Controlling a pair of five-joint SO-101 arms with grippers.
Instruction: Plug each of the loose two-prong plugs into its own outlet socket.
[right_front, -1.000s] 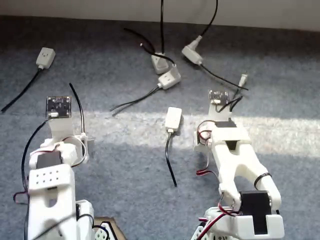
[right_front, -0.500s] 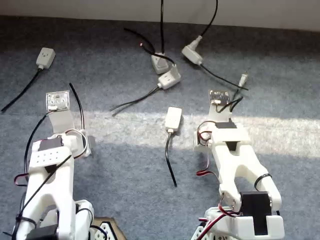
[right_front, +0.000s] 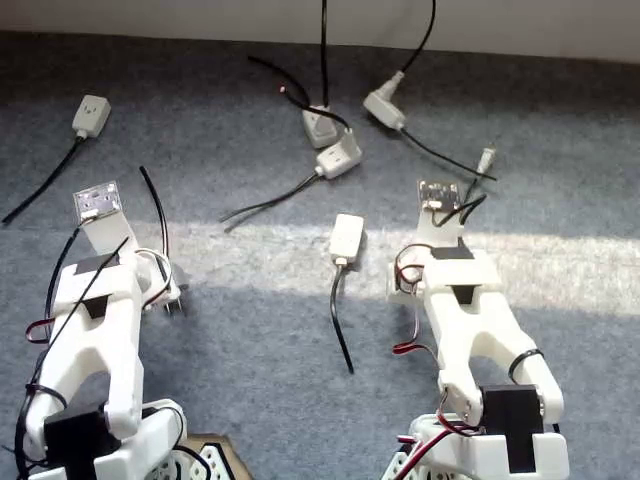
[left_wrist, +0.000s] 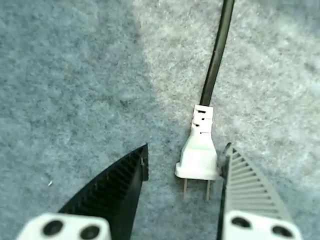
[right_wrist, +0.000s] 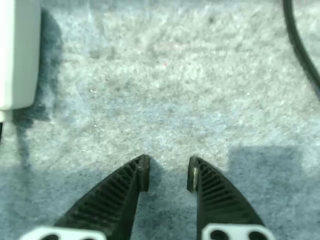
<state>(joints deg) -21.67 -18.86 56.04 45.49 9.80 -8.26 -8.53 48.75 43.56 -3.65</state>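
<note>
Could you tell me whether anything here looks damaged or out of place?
Nothing stands out. The white two-prong plug lies flat on the grey carpet between the open fingers of the left gripper, its prongs straight and its black cord unkinked.

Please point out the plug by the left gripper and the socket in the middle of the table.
plug (left_wrist: 199, 159), left wrist view, on its white body.
socket (right_front: 347, 236), high view, on its top face.

Grey-blue short-pile carpet (right_front: 230, 340) covers the whole surface. A pale wall strip (right_front: 150, 15) runs along the top edge of the high view. A bright sunlight band (right_front: 580, 265) crosses mid-frame from left to right, with shaded carpet above and below it.
</note>
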